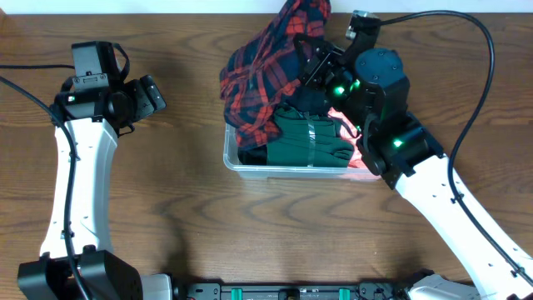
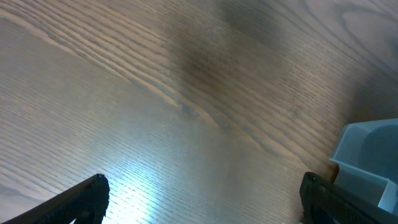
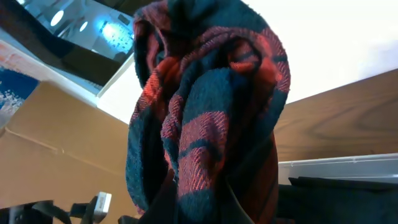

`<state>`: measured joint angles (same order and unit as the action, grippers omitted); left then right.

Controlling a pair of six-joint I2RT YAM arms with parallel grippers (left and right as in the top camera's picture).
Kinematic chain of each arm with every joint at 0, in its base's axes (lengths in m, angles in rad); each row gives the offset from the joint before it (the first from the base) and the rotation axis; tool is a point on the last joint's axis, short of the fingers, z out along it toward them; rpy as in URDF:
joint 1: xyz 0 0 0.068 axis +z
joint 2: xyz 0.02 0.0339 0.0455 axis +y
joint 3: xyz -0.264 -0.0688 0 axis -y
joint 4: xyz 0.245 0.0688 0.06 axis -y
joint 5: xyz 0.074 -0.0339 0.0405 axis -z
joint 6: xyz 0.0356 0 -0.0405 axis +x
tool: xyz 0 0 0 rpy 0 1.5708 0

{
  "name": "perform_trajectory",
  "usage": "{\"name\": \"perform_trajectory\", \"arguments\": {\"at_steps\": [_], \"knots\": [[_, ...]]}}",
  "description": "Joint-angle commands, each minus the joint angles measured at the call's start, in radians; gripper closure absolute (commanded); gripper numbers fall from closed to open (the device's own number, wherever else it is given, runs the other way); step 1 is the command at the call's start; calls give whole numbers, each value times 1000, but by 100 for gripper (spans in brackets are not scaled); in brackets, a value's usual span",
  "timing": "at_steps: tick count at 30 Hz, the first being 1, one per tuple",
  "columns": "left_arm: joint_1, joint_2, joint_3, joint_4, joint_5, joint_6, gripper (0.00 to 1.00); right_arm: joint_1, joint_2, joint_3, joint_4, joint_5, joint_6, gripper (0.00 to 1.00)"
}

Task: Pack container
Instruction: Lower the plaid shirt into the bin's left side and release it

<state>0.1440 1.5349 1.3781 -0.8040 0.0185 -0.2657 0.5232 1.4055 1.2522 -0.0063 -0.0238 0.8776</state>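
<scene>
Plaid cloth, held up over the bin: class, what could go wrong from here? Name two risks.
1. The cloth hangs from the right tool and covers the far left corner of the bin, so on release part of it may land on the table.
2. The bin holds a green garment piled near its rim; the bulky cloth may sit proud or spill out.

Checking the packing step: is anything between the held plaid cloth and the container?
Nothing visible blocks it. The right gripper holds the plaid cloth directly above the container, with part of the cloth spilling over the container's rim. A green garment lies inside.
</scene>
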Motion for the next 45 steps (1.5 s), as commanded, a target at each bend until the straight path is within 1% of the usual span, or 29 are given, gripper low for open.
{"name": "perform_trajectory", "arguments": {"at_steps": [1, 5, 8, 12, 24, 32, 36, 45], "knots": [[3, -7, 4, -2, -15, -2, 2, 19, -6, 8, 17, 32, 35, 99], [3, -7, 4, -2, -15, -2, 2, 21, -6, 8, 3, 35, 34, 99], [3, -7, 4, -2, -15, -2, 2, 21, -6, 8, -36, 42, 34, 99], [3, -7, 4, -2, -15, -2, 2, 21, -2, 8, -99, 98, 16, 99], [3, -7, 4, -2, -15, -2, 2, 21, 2, 8, -242, 107, -142, 99], [3, -7, 4, -2, -15, -2, 2, 21, 2, 8, -381, 235, -236, 99], [3, -7, 4, -2, -15, -2, 2, 20, 2, 8, -411, 247, -331, 99], [3, -7, 4, -2, -15, -2, 2, 17, 2, 8, -511, 368, -338, 99]]}}
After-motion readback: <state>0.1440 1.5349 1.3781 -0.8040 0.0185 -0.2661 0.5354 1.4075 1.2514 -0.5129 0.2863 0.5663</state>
